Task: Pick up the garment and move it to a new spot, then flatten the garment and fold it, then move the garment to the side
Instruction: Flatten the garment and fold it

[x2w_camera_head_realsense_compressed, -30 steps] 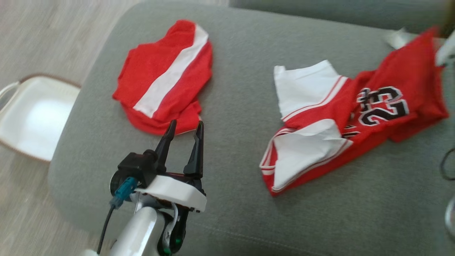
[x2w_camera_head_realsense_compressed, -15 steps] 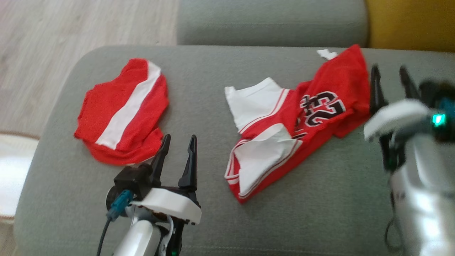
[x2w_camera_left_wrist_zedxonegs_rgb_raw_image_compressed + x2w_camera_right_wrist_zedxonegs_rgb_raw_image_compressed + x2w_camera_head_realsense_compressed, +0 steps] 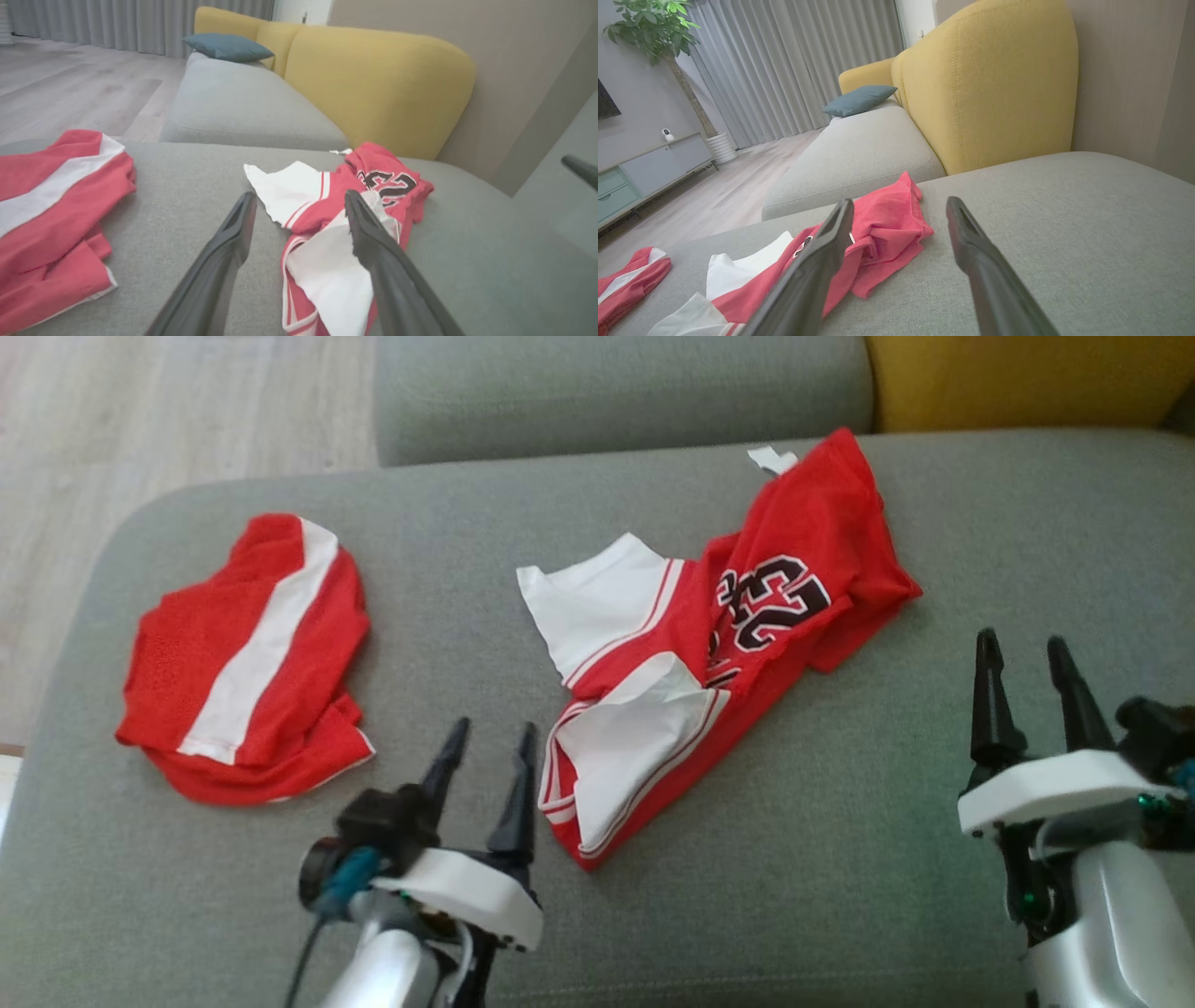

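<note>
The garment, a crumpled red and white jersey with a black "23", lies in the middle of the grey sofa cushion. My left gripper hovers open just left of its near white corner, nothing between the fingers. In the left wrist view the jersey lies ahead between and beyond the open left gripper. My right gripper stands open to the right of the jersey, apart from it. In the right wrist view the red hem sits just ahead and left of the right gripper.
A second red garment with a white stripe lies folded at the cushion's left end. A yellow backrest and another grey seat stand behind. Wood floor lies beyond the left edge. A blue pillow rests far back.
The head camera has swung, shifting the whole picture left. The right arm has come into view and now sits lower right. Both grippers stay open; the garments lie as before.
</note>
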{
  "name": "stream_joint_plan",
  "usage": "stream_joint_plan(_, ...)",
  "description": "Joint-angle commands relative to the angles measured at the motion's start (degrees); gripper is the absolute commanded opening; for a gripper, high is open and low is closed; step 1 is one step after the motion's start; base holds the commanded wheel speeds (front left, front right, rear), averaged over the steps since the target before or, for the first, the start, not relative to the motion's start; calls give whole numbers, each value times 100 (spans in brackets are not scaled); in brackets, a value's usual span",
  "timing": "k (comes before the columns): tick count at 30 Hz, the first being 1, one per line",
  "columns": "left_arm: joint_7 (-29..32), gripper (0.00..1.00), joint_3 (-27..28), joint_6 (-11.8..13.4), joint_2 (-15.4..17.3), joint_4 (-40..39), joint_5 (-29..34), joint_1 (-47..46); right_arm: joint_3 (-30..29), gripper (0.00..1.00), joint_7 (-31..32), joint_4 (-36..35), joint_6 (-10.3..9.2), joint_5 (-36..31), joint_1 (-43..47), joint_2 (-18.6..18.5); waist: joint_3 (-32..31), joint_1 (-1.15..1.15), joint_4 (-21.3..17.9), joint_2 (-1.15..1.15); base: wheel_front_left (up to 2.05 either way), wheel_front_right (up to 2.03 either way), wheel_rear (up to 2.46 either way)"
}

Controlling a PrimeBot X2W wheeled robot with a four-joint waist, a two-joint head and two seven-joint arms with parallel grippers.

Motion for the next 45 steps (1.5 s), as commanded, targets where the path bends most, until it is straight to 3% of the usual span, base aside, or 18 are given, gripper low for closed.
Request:
stream_joint_plan(1, -18, 100, 73, -44, 29, -22, 116, -417, 166, 100, 37, -292, 43, 50, -175, 3, 123, 0, -109, 0, 0, 0, 0)
stream_joint_plan(7, 526, 100, -295, -238, 193, 811, 509, -1176, 268, 100, 207, -602, 43, 80, -94, 4, 441, 0, -356, 0, 0, 0, 0)
stream_joint_plan(14, 636, 100, -631, -554, 257, 1410, 796, -1882, 248, 100, 233, -692, 43, 141, -77, 4, 661, 0, -635, 0, 0, 0, 0)
stream_joint_plan(25, 507, 100, -701, -549, 215, 1889, 774, -2135, 316, 100, 184, -652, 43, 253, -109, 5, 769, 0, -895, 0, 0, 0, 0)
stream_joint_plan(27, 497, 29, -697, -557, 220, 1974, 753, -2171, 324, 100, 166, -635, 43, 264, -115, 5, 782, 0, -930, 0, 0, 0, 0)
stream_joint_plan(28, 493, 0, -690, -561, 219, 2012, 736, -2190, 326, 100, 156, -628, 43, 268, -118, 5, 788, 0, -943, 0, 0, 0, 0)
stream_joint_plan(32, 428, 0, -632, -487, 242, 2107, 714, -2295, 334, 100, 125, -583, 43, 268, -124, 5, 776, 0, -981, 0, 0, 0, 0)
stream_joint_plan(37, 142, 0, -377, -176, 365, 1979, 741, -2541, 153, 100, 41, -471, 43, 260, -155, 5, 647, 0, -973, 0, 0, 0, 0)
stream_joint_plan(45, -63, 0, -77, 276, 725, 975, 1193, -3205, -385, 100, -181, -193, 43, 315, -323, 5, 382, 0, -860, 0, 0, 0, 0)
